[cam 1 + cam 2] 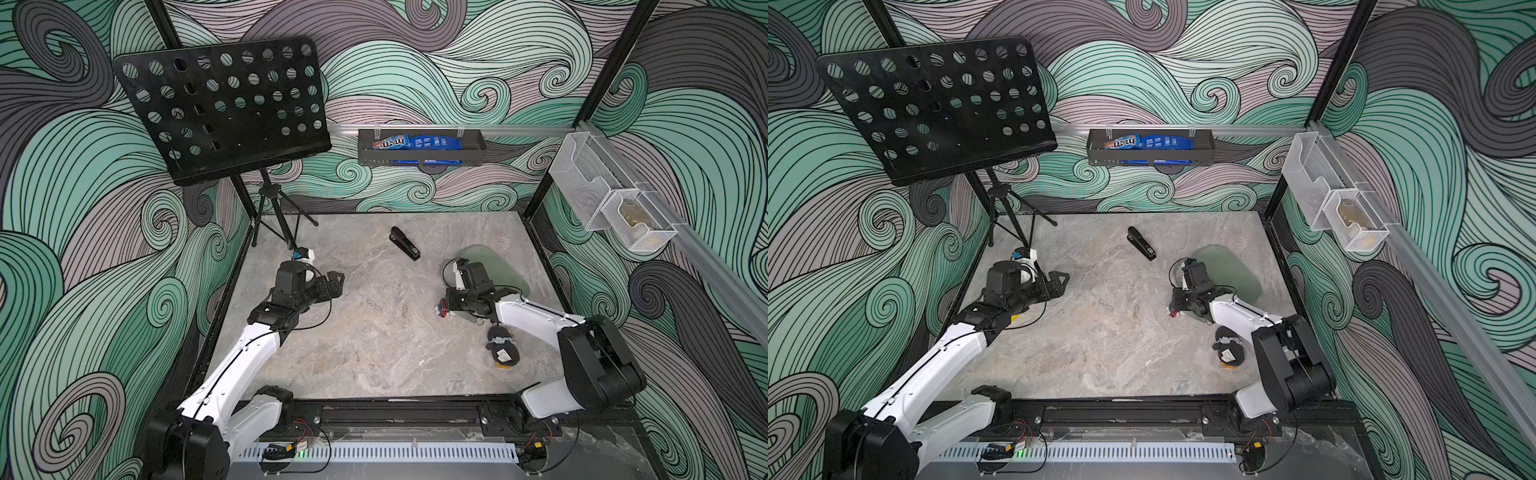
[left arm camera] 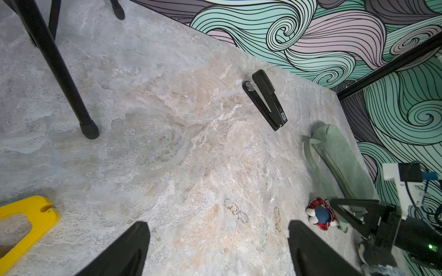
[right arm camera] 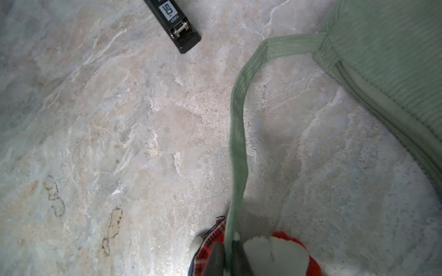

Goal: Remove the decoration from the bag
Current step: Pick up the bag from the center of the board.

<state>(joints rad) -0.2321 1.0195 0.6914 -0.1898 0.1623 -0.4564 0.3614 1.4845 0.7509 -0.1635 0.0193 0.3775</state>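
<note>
Lying near bag (image 1: 498, 266): stapler (image 1: 405, 243), dark plush (image 1: 503, 349)

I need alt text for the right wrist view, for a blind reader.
The right gripper is shut on the green strap of the bag, at a red plaid plush decoration. A black stapler lies farther off.

The strap (image 3: 236, 133) is passing between the jaws of the right pincer (image 3: 227, 255), with the decoration (image 2: 320, 213) lying on the table (image 1: 353, 353) right at their tips. The bag (image 3: 382, 47) is lying beyond that pincer, rightward; the stapler (image 1: 404, 243) beyond, leftward; a plush toy (image 1: 503, 349) behind it, near its arm.
</note>
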